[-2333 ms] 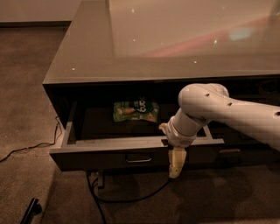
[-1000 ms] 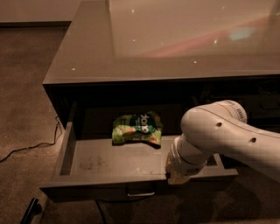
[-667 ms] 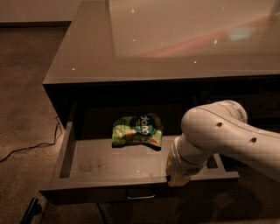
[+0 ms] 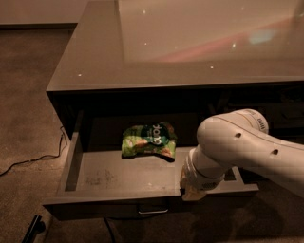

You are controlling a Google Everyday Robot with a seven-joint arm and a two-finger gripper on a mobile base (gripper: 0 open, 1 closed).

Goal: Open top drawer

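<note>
Brown carpet [image 4: 28,118] surrounds a low cabinet with a glossy grey top [image 4: 190,42]. Beneath its front edge the top drawer [image 4: 118,175] stands far out, a shallow, matte grey tray with a crinkled green snack bag [image 4: 148,140] near its back. The gripper [image 4: 192,192] sits at the drawer's front rim, right of the bar handle [image 4: 153,210] — what it grasps, if anything, cannot be told.

A floor of brown carpet [image 4: 28,95] is seen under dim, warm light. Most of the view is taken up by a wide, dark-grey bench [image 4: 190,42], whose glossy top is marked by small bright specks, a reddish streak and a pale bluish patch of reflected light. A pale strip of wall [image 4: 38,12] is seen at the upper left. A thin cable [image 4: 28,163] is laid across the carpet at the left, and a dark object [image 4: 34,228] is partly shown at the lower left. The hand [image 4: 192,192] is found low, right of centre, in front of the bench.
</note>
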